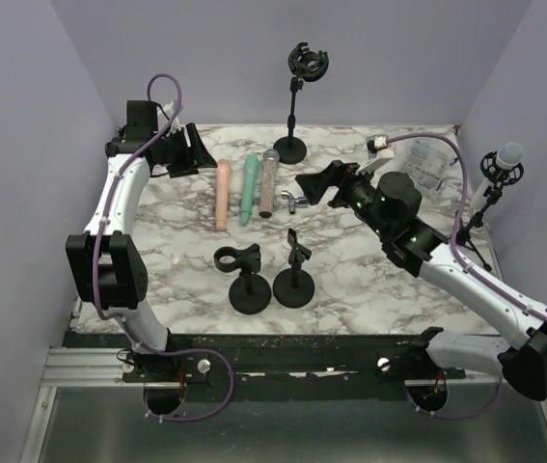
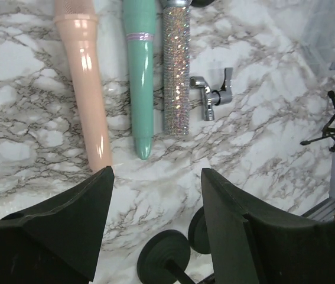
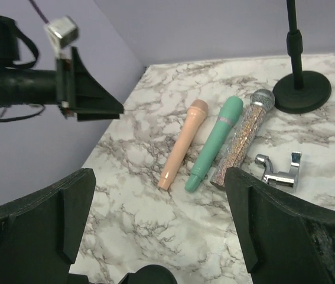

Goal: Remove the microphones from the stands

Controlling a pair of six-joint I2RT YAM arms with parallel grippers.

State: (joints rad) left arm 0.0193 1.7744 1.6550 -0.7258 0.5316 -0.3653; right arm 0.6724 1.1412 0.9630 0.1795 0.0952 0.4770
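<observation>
A white-headed microphone [image 1: 507,156] sits in the shock mount of a black tripod stand [image 1: 480,214] at the far right edge. Peach [image 1: 222,193], teal [image 1: 249,188] and glittery silver [image 1: 267,185] microphones lie side by side on the marble table. My left gripper [image 1: 190,149] hovers at the back left, open and empty; in its wrist view the left gripper [image 2: 157,177] looks down past the peach microphone [image 2: 87,77]. My right gripper [image 1: 314,183] is open and empty at mid-table, right of the glittery one, far from the tripod stand. In its wrist view the right gripper [image 3: 158,207] faces the three lying microphones.
A tall stand [image 1: 292,116] with an empty shock mount [image 1: 307,63] is at the back. Two short stands [image 1: 246,282] [image 1: 294,275] stand near the front. A chrome clip [image 1: 295,202] lies beside the glittery microphone. A clear plastic bag [image 1: 423,166] lies at back right.
</observation>
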